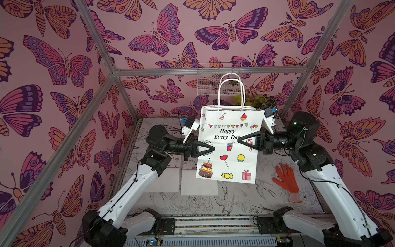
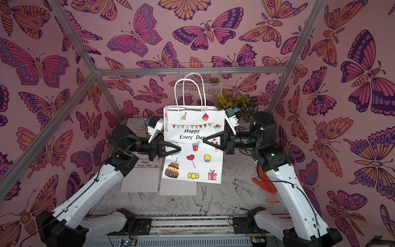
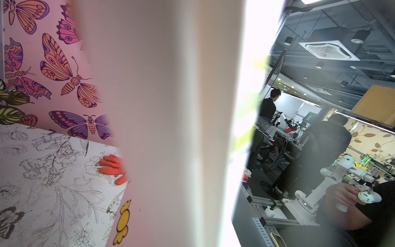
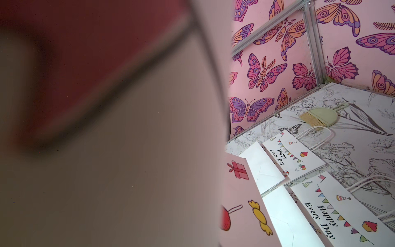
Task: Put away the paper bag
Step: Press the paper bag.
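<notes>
**Materials and finishes in your workcell.**
You see the paper bag [image 1: 229,147] in smooth matt white paper, colour-printed, with twisted white cord handles [image 1: 231,73]. At 3 o'clock on the table cover [image 1: 235,198], a matt printed sheet showing scuffs, lies a glove [image 1: 286,181] of orange, rubbery-looking material. Your frame bars [image 1: 160,72] are brushed metal, the basket [image 1: 205,85] at 12 o'clock white wire, the arm shells [image 1: 136,184] glossy white plastic, the walls [image 1: 64,64] matt print.

A white paper bag [image 1: 229,149] printed with party pictures and "Happy Every Day" is held upright above the surface [image 1: 235,198].
</notes>
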